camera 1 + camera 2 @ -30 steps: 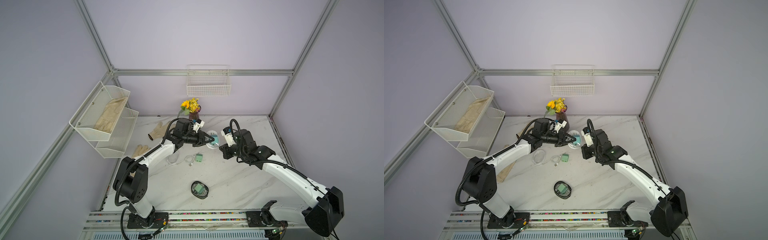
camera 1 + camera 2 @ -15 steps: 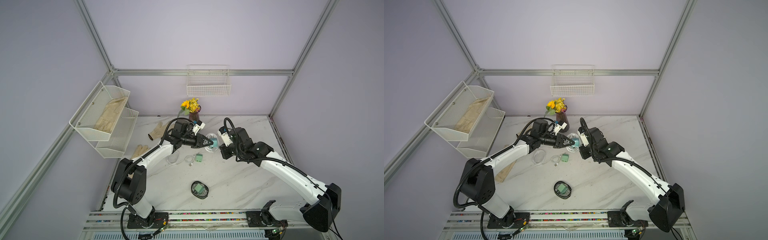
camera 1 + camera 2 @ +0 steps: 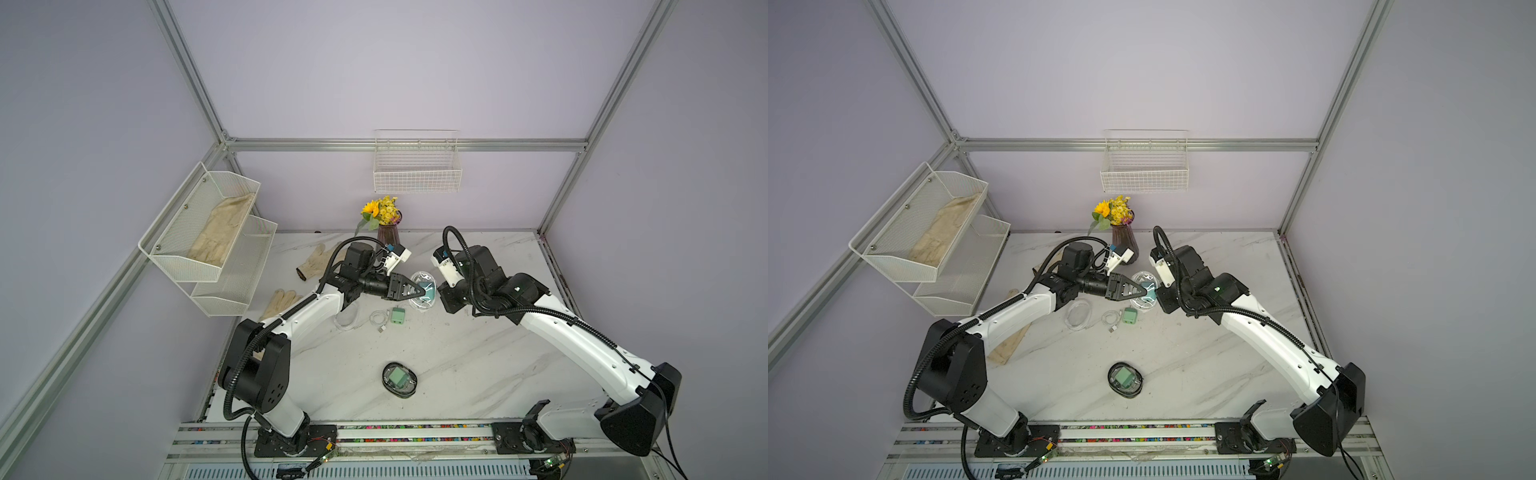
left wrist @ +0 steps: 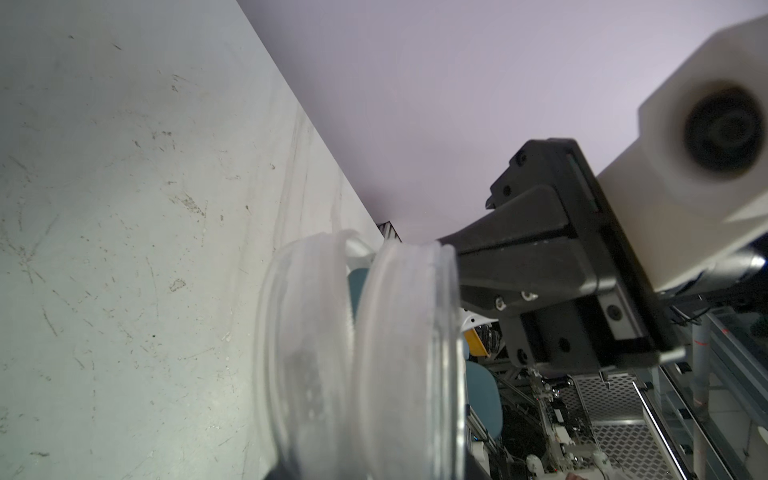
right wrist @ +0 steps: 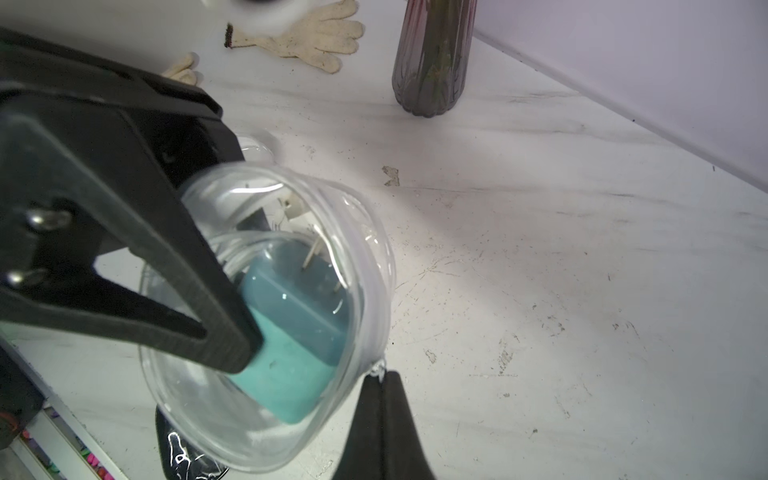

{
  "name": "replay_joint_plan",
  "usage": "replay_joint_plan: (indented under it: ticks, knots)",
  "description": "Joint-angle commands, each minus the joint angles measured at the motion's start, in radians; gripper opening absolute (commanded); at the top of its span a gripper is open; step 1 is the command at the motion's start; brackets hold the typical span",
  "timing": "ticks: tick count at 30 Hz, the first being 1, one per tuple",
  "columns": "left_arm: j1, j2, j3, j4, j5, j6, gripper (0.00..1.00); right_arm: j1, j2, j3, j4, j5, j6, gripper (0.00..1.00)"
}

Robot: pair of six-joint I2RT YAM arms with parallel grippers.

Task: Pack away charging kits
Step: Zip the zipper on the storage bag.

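- Clear plastic is what is being handled: the clear case [image 3: 420,277] appears to be held up off the table [image 3: 478,353] between the two arms, pinched by the left gripper [image 3: 423,293], with a teal adapter [image 5: 291,332] seen inside it.
- The right gripper [image 5: 380,376] is pressed together, its tips touching the case's rim. Whether a small zip pull is caught there cannot be told.
- In the left wrist view the two halves are seen standing apart. If the case is tipped toward that gap, the adapter could be spilled onto the marble.
- The shell looks thin and slick. It could be buckled if the pinch is tightened, or twisted out of the left jaws if it is pulled by the right arm against a light hold.
- A white cable end [image 5: 291,209] is seen through the clear wall, though whether it lies inside cannot be told. If the halves are shut with it across the rim, it could be trapped and the seam left gaping.
- A dropped case would probably land among the loose mint adapter [image 3: 397,316], coiled cable [image 3: 377,321] and empty case [image 3: 347,318] lying near it on the table, and these could be scattered.
- The black-rimmed case [image 3: 400,379], with a mint adapter inside, lies well apart toward the front and is judged to be out of harm's way.
- The vase [image 3: 388,239] stands near both wrists and could be knocked by a wide swing.
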State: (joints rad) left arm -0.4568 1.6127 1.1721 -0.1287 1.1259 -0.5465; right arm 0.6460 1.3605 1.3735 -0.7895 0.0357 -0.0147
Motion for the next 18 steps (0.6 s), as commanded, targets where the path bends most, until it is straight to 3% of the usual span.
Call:
replay_joint_plan:
  ticks: [1, 11, 15, 16, 18]
  knots:
    - [-0.029, -0.043, -0.065, -0.071, 0.069, 0.045, 0.00, -0.013, 0.003, 0.099, 0.094, 0.012, -0.032, 0.00]
    - [-0.073, -0.075, -0.089, -0.071, 0.100, 0.079, 0.00, -0.015, 0.078, 0.185, 0.129, 0.001, -0.090, 0.00]
    - [-0.075, -0.112, -0.095, -0.062, 0.062, 0.084, 0.00, -0.029, 0.086, 0.212, 0.096, -0.056, -0.032, 0.00]
    - [-0.076, -0.117, -0.093, -0.062, 0.072, 0.087, 0.00, -0.052, 0.071, 0.196, 0.092, -0.108, -0.004, 0.06]
    - [-0.081, -0.125, -0.089, -0.062, 0.080, 0.097, 0.00, -0.121, 0.032, 0.146, 0.093, -0.279, 0.058, 0.47]
